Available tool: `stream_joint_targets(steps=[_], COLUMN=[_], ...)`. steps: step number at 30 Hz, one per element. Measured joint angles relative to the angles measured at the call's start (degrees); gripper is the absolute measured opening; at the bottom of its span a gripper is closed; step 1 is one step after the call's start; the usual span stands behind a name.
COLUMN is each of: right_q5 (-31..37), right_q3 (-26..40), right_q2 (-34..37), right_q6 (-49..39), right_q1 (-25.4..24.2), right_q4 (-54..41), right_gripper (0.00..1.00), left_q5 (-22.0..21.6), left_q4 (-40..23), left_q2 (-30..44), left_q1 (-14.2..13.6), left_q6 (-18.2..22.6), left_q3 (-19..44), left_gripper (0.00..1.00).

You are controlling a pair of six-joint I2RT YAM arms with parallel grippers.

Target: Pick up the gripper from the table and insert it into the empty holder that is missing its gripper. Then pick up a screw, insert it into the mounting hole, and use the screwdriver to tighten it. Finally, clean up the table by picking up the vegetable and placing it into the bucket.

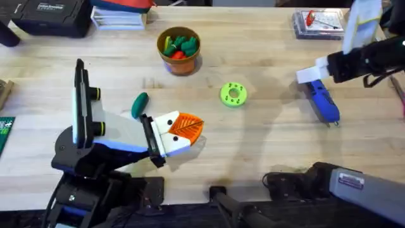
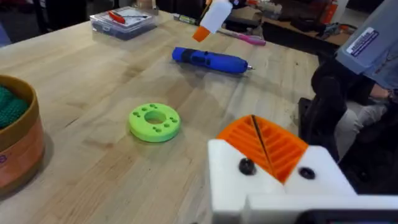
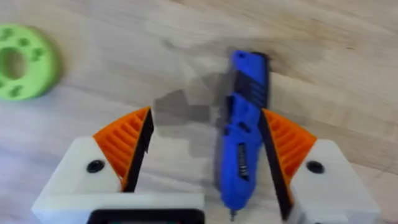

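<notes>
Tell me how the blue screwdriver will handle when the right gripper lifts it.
The blue screwdriver looks rigid, a hard moulded body, so it should not flex. Its rounded pen shape lying flat on the table may roll if nudged. The right gripper is open astride it; the ribbed orange pads probably limit slipping.

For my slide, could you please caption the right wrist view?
Open right claw straddling the blue screwdriver beside a green disc.

bare table (image 1: 266,145) lies between the green disc (image 1: 233,94) and the screwdriver (image 1: 321,101); the bucket (image 1: 179,50) and vegetable (image 1: 139,104) crowd the left arm's side.
</notes>
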Motion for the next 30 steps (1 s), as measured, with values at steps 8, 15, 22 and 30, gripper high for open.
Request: stream_joint_targets(steps=[8,15,22,30], right_q5=[0.9,1.2,1.9,2.5], right_q3=[0.0,0.0,0.0,0.0], right_q2=[8.2,15.8,20.5,22.0], right_q6=[-5.8,-12.6,-14.5,-14.7], right_q1=[-7.5,-7.5,-7.5,-7.6], right_q4=[4.7,6.1,8.0,8.8], right_gripper=[0.994,0.994,0.994,0.842], left_q5=[0.0,0.0,0.0,0.0], left_q4=[0.0,0.0,0.0,0.0], left_q2=[0.0,0.0,0.0,0.0], left_q1=[0.0,0.0,0.0,0.0], left_q6=[0.0,0.0,0.0,0.0], left_q3=[0.0,0.0,0.0,0.0], left_gripper=[0.004,0.004,0.004,0.004])
